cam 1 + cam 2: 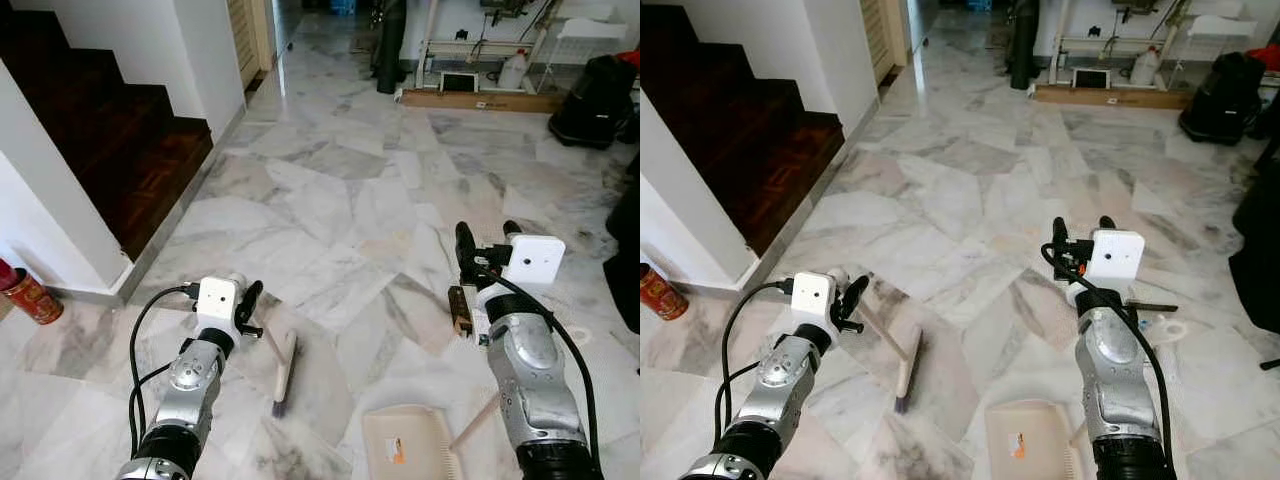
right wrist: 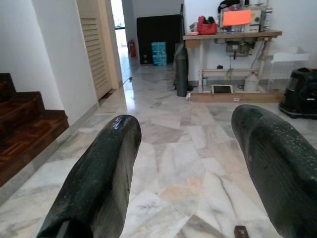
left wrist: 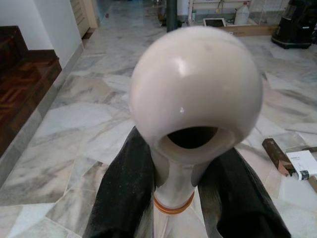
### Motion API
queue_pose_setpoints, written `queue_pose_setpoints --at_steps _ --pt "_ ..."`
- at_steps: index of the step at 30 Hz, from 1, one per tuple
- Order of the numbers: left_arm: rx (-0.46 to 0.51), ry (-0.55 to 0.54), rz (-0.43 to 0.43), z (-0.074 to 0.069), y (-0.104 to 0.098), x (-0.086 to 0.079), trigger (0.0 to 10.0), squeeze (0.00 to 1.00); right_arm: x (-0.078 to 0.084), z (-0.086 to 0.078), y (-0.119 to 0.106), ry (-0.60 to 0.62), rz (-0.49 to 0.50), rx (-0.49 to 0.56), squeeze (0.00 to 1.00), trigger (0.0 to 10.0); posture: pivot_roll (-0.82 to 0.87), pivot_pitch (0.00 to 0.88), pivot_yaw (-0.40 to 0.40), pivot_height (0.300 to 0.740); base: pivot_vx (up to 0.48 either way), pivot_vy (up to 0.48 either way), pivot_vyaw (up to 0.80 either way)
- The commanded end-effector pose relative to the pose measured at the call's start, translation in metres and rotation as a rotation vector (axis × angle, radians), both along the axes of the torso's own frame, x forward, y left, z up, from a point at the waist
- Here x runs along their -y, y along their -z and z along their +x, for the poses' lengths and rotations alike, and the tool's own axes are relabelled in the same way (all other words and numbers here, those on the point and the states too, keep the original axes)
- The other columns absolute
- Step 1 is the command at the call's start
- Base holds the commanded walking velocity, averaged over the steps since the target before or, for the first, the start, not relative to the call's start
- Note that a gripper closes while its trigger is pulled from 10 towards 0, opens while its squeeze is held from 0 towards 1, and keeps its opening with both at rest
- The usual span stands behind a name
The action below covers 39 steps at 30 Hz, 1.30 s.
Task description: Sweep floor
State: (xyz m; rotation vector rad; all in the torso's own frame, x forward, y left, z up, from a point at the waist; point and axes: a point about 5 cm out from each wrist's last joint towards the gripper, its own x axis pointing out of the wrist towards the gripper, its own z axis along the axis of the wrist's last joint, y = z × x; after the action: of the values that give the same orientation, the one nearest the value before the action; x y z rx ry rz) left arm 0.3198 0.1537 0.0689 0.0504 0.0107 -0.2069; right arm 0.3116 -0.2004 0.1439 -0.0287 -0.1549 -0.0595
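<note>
Left gripper [image 1: 248,305] clamps the brush [image 1: 284,366] handle for sweeping toward the dustpan [image 1: 410,441] at four o'clock; right gripper [image 2: 185,168] spread wide, empty.

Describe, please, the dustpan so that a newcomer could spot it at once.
On the grey-veined marble floor, look just before the robot, between its arms. The flat beige plastic dustpan lies there, right of the cream brush; an orange label sets it apart.

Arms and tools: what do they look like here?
Both arms are silver metal with rounded joint housings. Each wrist carries a white camera box and looping black cables. The left tool and right tool each have two long black fingers, matte and rounded at the tips.
</note>
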Motion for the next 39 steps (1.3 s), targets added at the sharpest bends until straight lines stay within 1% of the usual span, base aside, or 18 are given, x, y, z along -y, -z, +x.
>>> queue_pose_setpoints --at_steps 1,7,23,29,31,39 --pt "0.057 -0.006 -0.017 0.0048 -0.0118 0.0004 10.0 0.00 -0.0031 0.0009 -0.0056 -0.013 0.005 0.015 0.00 10.0 -0.17 0.026 0.018 0.740 0.000 0.000 0.00" --pt "0.049 -0.017 -0.003 0.0049 -0.0109 -0.0017 10.0 0.00 -0.0037 0.0004 -0.0051 -0.018 0.003 0.013 0.00 10.0 -0.17 0.026 0.018 0.740 0.000 0.000 0.00" --pt "0.050 -0.013 -0.003 0.0053 -0.0111 -0.0006 10.0 0.00 -0.0031 0.0006 -0.0078 -0.020 0.001 0.015 0.00 10.0 -0.17 0.038 0.015 0.740 0.000 0.000 0.00" --pt "0.055 -0.015 0.015 0.0056 -0.0116 -0.0001 10.0 0.00 -0.0033 0.0003 -0.0085 -0.021 -0.001 0.015 0.00 10.0 -0.17 0.038 0.014 0.740 0.000 0.000 0.00" --pt "0.054 -0.015 0.031 0.0060 -0.0115 0.0003 10.0 0.00 -0.0029 0.0007 -0.0106 -0.019 -0.005 0.020 0.00 10.0 -0.18 0.039 0.015 0.740 0.000 -0.442 0.00" --pt "0.047 -0.021 0.014 0.0060 -0.0104 0.0008 10.0 0.00 -0.0008 0.0008 -0.0134 -0.018 -0.013 0.027 0.00 10.0 -0.18 0.039 0.015 0.740 0.000 -0.416 0.00"
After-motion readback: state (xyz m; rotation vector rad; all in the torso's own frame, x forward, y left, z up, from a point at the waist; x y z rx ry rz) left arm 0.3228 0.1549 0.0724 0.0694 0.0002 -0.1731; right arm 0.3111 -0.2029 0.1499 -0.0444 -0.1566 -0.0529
